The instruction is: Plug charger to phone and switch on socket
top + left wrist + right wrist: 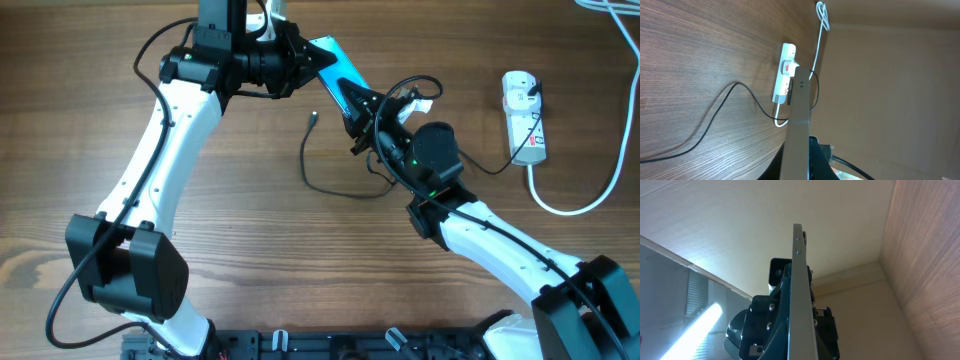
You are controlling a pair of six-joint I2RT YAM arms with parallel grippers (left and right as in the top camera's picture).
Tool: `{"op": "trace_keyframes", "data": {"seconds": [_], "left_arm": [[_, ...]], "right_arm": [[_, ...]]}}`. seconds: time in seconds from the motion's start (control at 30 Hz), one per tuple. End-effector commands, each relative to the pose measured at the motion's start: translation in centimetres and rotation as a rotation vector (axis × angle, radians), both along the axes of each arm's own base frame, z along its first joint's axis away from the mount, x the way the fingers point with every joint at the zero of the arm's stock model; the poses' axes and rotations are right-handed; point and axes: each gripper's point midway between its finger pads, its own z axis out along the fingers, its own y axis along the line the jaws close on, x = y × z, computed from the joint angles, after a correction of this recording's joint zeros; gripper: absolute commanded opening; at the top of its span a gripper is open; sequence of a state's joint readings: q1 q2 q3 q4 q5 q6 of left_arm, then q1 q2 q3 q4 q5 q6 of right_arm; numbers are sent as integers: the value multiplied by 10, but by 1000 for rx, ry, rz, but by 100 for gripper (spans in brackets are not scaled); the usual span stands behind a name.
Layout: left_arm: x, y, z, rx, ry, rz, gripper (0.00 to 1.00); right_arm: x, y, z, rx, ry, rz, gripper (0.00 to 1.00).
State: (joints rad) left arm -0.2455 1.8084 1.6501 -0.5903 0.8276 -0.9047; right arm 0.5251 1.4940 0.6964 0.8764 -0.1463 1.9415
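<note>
The phone (338, 66), with its turquoise screen, is held up off the table between both arms. My left gripper (303, 60) is shut on its upper end. My right gripper (360, 108) is closed on its lower end. In both wrist views the phone shows edge-on as a grey strip, in the left wrist view (800, 125) and in the right wrist view (800, 295), running up from between the jaws. The charger (308, 175), a thin black cable, lies curled on the table, its plug tip (314, 116) free. The socket (524, 105) lies at the right, and it also shows in the left wrist view (784, 75).
The socket's white lead (590, 200) loops along the right edge of the table. The black cable runs right toward the socket and also shows in the left wrist view (715, 115). Both arms meet over the middle of the table.
</note>
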Motion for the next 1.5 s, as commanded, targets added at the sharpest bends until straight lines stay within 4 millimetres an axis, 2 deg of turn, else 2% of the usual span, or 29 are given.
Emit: {"op": "trace_keyframes", "data": {"seconds": [0.0,0.07,0.13,0.2,0.23,0.27,0.33,0.4,0.47,0.57,0.63,0.67,0.7,0.73,0.83,0.93,1.03,1.13,1.3,1.47], "left_arm": [[4,1,-8,47,-42,-5,4],[4,2,-8,49,-43,-3,4],[4,2,-8,50,-43,-2,4],[7,6,-12,76,-42,21,4],[9,12,-17,101,-31,44,4],[11,19,-20,121,-39,48,4],[13,31,-24,147,-57,46,4],[16,57,-30,187,-72,54,4],[16,80,-37,222,-72,57,4],[9,124,-50,276,-42,64,4],[4,140,-47,248,-62,40,4],[-1,142,-35,175,-136,-28,4],[-6,143,-25,119,-189,-71,4],[-8,145,-22,96,-208,-84,4],[-12,155,-21,82,-217,-86,4],[-21,150,-14,31,-246,-130,4],[-28,146,-8,-9,-264,-161,4],[-30,140,4,-83,-284,-175,4],[-40,137,44,-326,-336,-199,4],[-36,156,47,-332,-346,-152,4]], "right_arm": [[-5,12,5,-60,-60,52,11],[-5,12,5,-60,-60,52,19],[-5,12,5,-60,-59,52,31],[-5,12,5,-60,-60,52,48],[-5,12,5,-61,-59,52,60],[-5,11,3,-68,-55,51,67],[-4,12,-5,-108,-50,51,75],[-4,12,-16,-208,-73,50,82],[-9,17,-27,-309,-112,92,100],[-25,28,-51,-448,-140,219,100],[-39,30,-83,-539,-68,312,100],[-49,25,-114,-614,31,358,100],[-59,22,-130,-696,35,407,100],[-65,23,-136,-743,0,454,100],[-84,34,-132,-806,-198,608,96],[-91,29,-146,-875,-187,648,96],[-90,18,-154,-1018,-166,681,99],[-76,-1,-139,-1216,-124,676,99],[-49,-16,-77,-1395,-163,599,96],[-26,-14,-41,-1445,-200,530,88]]}}
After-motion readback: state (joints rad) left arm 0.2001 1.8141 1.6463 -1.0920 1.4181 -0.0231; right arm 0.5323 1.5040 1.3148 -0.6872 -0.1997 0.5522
